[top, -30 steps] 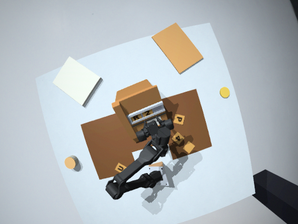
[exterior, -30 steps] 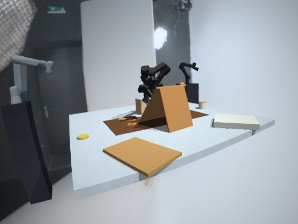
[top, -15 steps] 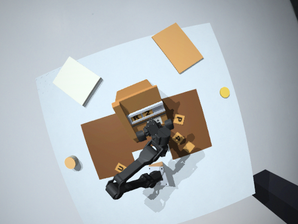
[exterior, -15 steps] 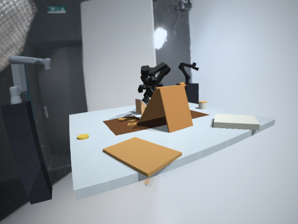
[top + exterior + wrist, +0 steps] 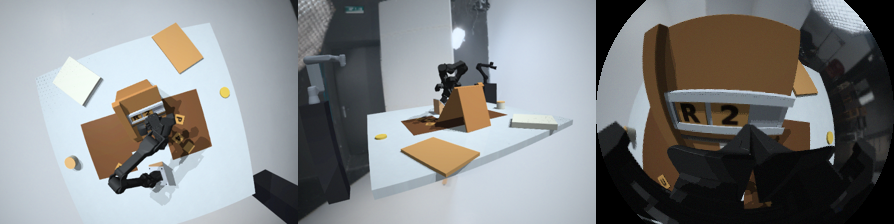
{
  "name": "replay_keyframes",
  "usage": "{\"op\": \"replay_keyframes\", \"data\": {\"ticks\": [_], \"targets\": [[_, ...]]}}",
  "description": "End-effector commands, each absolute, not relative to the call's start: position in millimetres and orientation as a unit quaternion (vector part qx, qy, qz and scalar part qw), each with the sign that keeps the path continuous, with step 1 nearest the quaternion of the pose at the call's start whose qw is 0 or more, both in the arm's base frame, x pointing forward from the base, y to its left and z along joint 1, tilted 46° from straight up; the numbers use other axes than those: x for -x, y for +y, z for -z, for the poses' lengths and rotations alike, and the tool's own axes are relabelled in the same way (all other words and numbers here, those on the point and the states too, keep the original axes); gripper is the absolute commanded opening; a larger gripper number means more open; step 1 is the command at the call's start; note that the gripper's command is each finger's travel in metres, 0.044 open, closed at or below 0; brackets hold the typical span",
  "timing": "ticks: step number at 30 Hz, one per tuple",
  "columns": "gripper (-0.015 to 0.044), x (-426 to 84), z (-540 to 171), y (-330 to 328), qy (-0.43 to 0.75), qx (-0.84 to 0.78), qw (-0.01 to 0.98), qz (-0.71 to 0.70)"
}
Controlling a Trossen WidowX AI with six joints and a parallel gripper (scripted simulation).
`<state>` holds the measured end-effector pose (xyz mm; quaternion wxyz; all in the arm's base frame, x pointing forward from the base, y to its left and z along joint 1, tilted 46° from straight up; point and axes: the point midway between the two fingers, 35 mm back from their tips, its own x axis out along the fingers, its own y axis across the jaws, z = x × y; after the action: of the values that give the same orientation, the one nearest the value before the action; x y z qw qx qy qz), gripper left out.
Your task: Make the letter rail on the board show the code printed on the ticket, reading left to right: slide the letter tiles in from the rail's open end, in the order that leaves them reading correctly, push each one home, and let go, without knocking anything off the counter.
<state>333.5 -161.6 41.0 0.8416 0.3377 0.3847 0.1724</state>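
The letter rail (image 5: pixel 145 108) (image 5: pixel 731 96) runs across the sloping board (image 5: pixel 139 103) (image 5: pixel 731 55) (image 5: pixel 473 107). In the wrist view the R tile (image 5: pixel 136 118) (image 5: pixel 689 114) is at the rail's left end; the 2 tile (image 5: pixel 147 113) (image 5: pixel 730 115) is right of it across a narrow gap. The rail's right part is empty. My gripper (image 5: pixel 748 128) is shut and empty, its tips at the rail's lower edge, right of the 2. It hides nearly all of the ticket; the code is unreadable. The 4 tile (image 5: pixel 177 137) lies right of the board.
A P tile (image 5: pixel 179 119) (image 5: pixel 430 124) and a face-unclear tile (image 5: pixel 188 147) lie on the right brown mat (image 5: pixel 199 118). A U tile (image 5: pixel 664 181) lies left. Around stand an orange slab (image 5: pixel 178 48), a white block (image 5: pixel 76 80), a round pot (image 5: pixel 70 163) and a yellow disc (image 5: pixel 224 92).
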Motion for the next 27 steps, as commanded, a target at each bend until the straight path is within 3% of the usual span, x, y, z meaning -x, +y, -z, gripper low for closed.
{"op": "replay_keyframes", "data": {"ticks": [1, 12, 27], "targets": [[0.0000, -344.6, -36.7, -170.8, 0.438, -0.319, 0.820, -0.186], [0.0000, -350.3, -37.1, -173.1, 0.576, -0.270, 0.723, -0.270], [0.0000, -352.3, -35.8, -169.6, 0.583, -0.267, 0.716, -0.276]]}}
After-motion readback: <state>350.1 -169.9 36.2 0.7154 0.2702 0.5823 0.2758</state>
